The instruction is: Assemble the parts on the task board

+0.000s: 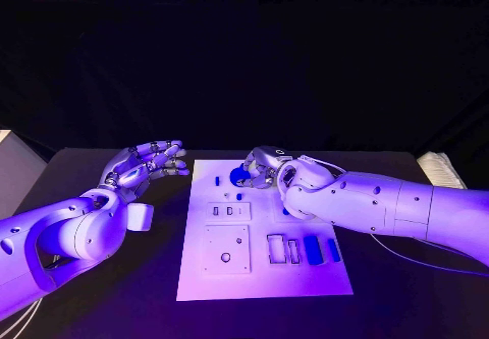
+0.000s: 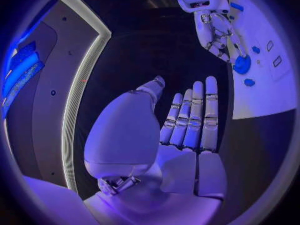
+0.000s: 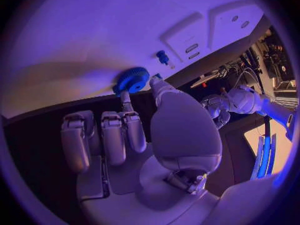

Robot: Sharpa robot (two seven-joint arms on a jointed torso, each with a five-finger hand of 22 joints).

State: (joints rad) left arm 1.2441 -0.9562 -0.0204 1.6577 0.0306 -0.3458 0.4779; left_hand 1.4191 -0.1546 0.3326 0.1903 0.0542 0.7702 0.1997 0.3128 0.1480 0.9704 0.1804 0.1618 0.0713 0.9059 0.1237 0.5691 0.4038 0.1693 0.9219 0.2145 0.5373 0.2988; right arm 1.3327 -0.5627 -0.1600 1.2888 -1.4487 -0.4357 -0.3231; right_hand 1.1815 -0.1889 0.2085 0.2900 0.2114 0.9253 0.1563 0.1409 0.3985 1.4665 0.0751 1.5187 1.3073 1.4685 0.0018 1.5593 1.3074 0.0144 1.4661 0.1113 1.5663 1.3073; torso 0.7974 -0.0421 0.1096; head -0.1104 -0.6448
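One blue gear is getting pinched in the right hand over the task board, so it's probably mid-placement, needing lining up; left hand is idling, fingers spread, holding nothing.

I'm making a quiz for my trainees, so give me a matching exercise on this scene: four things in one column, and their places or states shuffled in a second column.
Things:
1. Robot's left hand
2. Robot's right hand
3. Round blue toothed gear
4. Two long blue bar-shaped parts

States or places:
A. Lying side by side on the near right part of the white task board
B. Held at the far end of the board
C. Fingers apart, holding nothing, left of the board
D. Pinching a part over the board

Pairs: 1-C, 2-D, 3-B, 4-A
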